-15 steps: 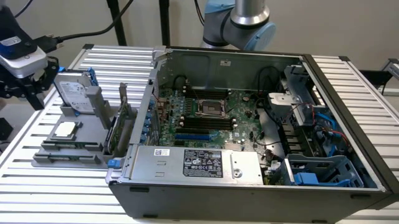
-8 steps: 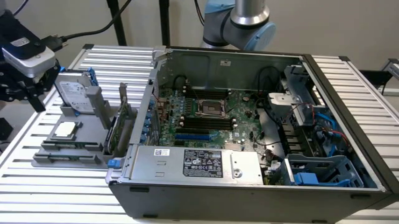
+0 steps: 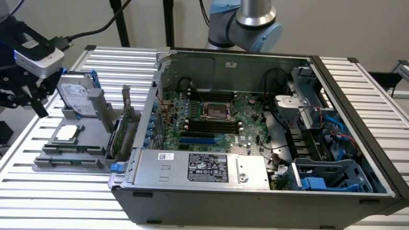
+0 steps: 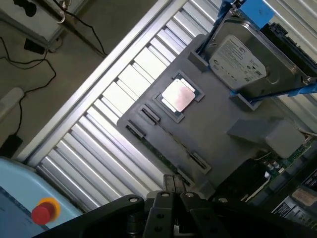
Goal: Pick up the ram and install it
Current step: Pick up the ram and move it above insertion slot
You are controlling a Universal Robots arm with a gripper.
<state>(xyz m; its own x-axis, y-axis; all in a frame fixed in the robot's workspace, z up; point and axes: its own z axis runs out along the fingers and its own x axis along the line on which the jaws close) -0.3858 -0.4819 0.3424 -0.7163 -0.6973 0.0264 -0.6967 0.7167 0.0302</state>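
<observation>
Closest in the wrist view: gripper (image 4: 173, 182), fingertips pressed together, nothing between them. Just past the tips, the ram (image 4: 161, 154): thin green edge seated lengthwise in the outer slot of the gray holder (image 4: 223, 119), not lifted, not held. Second, parallel slot (image 4: 173, 136) beside it on the same holder. Farther on, square silver processor chip (image 4: 178, 95) flat in its recess. Beyond that, hard drive (image 4: 242, 62) leaning in its cradle, blue rails along its sides. Off to one side, red emergency button (image 4: 43, 212) on a light-blue box.

Exterior view: gripper up at the far left, above the holder's outer edge and clear of it. Holder on the slatted metal table (image 3: 51, 201), just beside the open computer case (image 3: 255, 208). Upright expansion card (image 3: 121, 127) between holder and case wall. Inside the case, nearest first: power supply (image 3: 204, 167), then motherboard (image 3: 246, 108) with its black memory slots (image 3: 214, 125) just below the processor socket (image 3: 213, 111). Farthest back, arm base (image 3: 252, 19) behind the case.
</observation>
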